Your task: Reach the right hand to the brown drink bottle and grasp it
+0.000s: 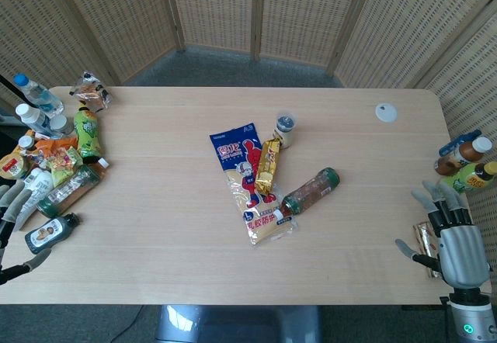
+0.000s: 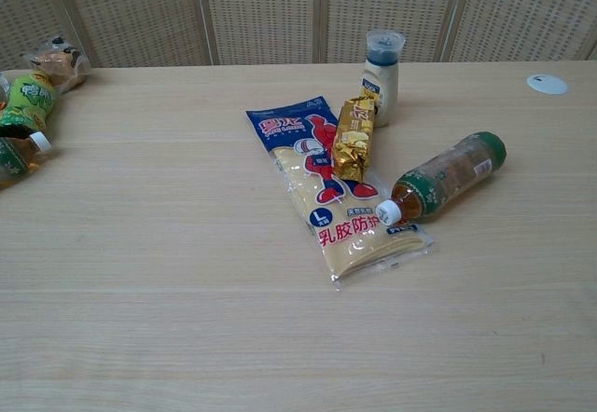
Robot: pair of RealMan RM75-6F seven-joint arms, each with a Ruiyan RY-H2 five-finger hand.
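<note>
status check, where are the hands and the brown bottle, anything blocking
Right hand open at table's right edge, holding nothing; left hand open, far left. Brown drink bottle lying mid-table, cap on glove packet. Path clear.

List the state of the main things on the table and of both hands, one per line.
brown drink bottle: lying on its side, capped, ungrasped
glove packet: flat
gold snack pack: lying on the packet
small white bottle: upright
right robot hand: open, at table edge
left robot hand: open
</note>
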